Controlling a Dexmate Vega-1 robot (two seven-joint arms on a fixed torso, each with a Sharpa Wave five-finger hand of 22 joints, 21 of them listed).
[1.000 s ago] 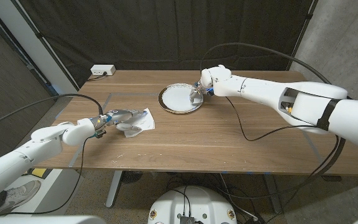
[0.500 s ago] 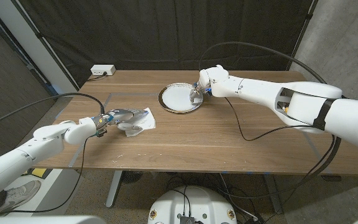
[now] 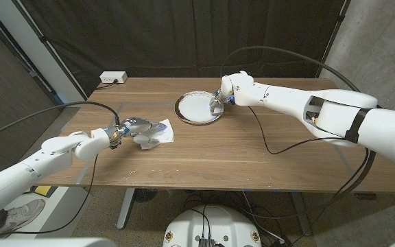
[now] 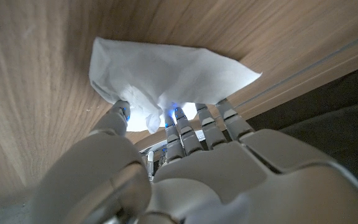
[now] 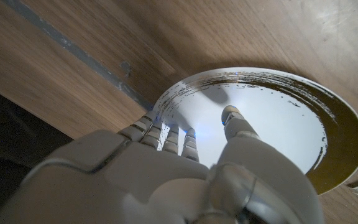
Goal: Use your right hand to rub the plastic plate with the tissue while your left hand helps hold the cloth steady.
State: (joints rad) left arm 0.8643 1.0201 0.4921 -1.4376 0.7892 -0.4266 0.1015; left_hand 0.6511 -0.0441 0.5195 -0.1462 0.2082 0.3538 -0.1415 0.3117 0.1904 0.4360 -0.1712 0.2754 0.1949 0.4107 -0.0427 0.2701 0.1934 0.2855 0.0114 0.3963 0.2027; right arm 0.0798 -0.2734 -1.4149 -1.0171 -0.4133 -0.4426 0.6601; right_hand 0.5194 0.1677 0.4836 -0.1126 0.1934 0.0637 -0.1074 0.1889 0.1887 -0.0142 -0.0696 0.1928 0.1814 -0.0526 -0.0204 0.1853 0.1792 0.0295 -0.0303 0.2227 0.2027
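Now the left hand [image 3: 130, 128] sits at the tissue [image 3: 158, 132] on the left half of the bench [image 3: 252, 161]. In the left wrist view its fingertips [image 4: 178, 116] and thumb press into the crumpled near edge of the tissue [image 4: 166, 78], bunching it; the far part lies spread on the wood. The tissue lies well in from the bench's front and left edges.

Further back, near the middle, lies the plate [image 3: 196, 108], white with a dark gold-flecked rim. The right hand [image 3: 223, 96] is at its right rim. In the right wrist view its fingers [image 5: 166, 134] reach over the near rim of the plate [image 5: 278, 124] and the thumb points in over the white centre; they are spread and carry nothing. Whether they touch the plate I cannot tell.

Between tissue and plate runs a strip of bare wood. A wide open stretch lies along the front right, crossed by a black cable [image 3: 280, 147]. A white box [image 3: 113, 78] sits at the back left corner.
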